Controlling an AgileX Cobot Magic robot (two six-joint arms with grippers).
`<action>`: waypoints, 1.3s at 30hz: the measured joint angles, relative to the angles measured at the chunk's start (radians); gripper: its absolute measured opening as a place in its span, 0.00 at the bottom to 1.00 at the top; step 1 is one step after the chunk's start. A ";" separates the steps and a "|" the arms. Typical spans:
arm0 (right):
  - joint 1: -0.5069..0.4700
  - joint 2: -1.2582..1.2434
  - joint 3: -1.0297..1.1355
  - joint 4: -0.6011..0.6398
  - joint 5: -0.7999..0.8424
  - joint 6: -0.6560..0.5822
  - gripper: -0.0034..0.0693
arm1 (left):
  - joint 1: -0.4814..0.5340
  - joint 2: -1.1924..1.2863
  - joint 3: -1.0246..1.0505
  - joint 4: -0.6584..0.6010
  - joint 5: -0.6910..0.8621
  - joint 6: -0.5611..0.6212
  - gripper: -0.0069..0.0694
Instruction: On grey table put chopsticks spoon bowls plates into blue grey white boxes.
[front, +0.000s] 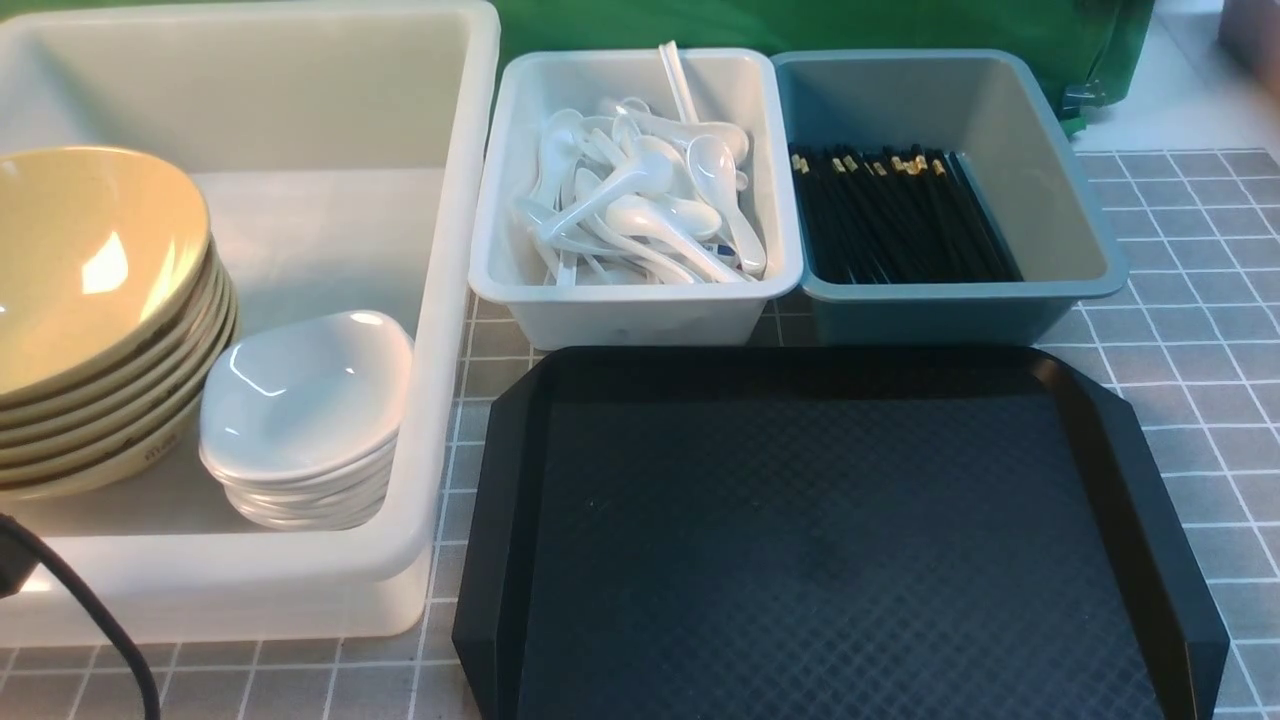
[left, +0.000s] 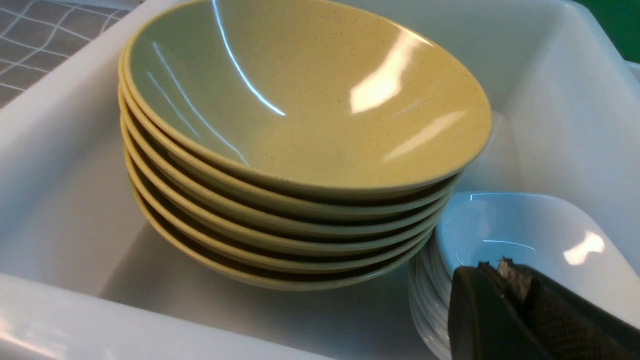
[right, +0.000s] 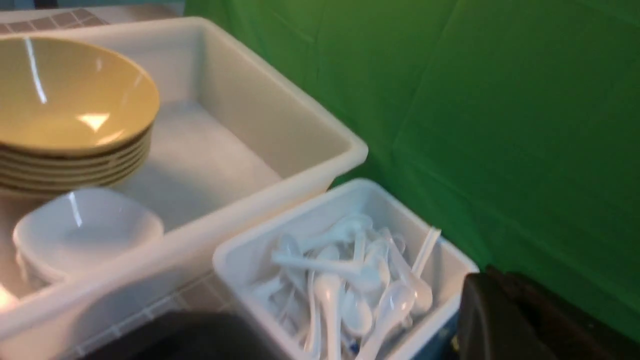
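Nearby, just beyond the left claw (left: 500, 300), yellow bowls (front: 90, 280) and white plates (front: 300, 400) sit stacked in the large white box (front: 450, 300). Spoons (front: 640, 200) fill the small box (front: 620, 300) beside the right claw (right: 500, 320). Chopsticks (front: 900, 215) lie in the blue-grey box (front: 940, 310), gold ends pointing away from both claws. Neither claw's opening is discernible.

I can read no words, numbers or brand names in any view. A small dark mark sits on the outer side of a low yellow bowl (front: 150, 455) in the stack, too tiny to make out. One spoon (front: 722, 250) in the small white box (front: 640, 312) carries a blue speck; I cannot tell whether it is lettering.
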 joint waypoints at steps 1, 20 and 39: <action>0.000 -0.091 0.140 -0.001 -0.084 0.000 0.09 | 0.000 0.000 0.000 0.000 0.000 0.000 0.08; -0.010 -0.826 1.268 -0.002 -0.555 0.210 0.09 | 0.000 0.000 0.000 0.000 0.000 0.000 0.08; -0.667 -1.092 1.279 0.003 -0.212 0.308 0.09 | 0.000 0.000 0.000 0.000 0.001 0.000 0.08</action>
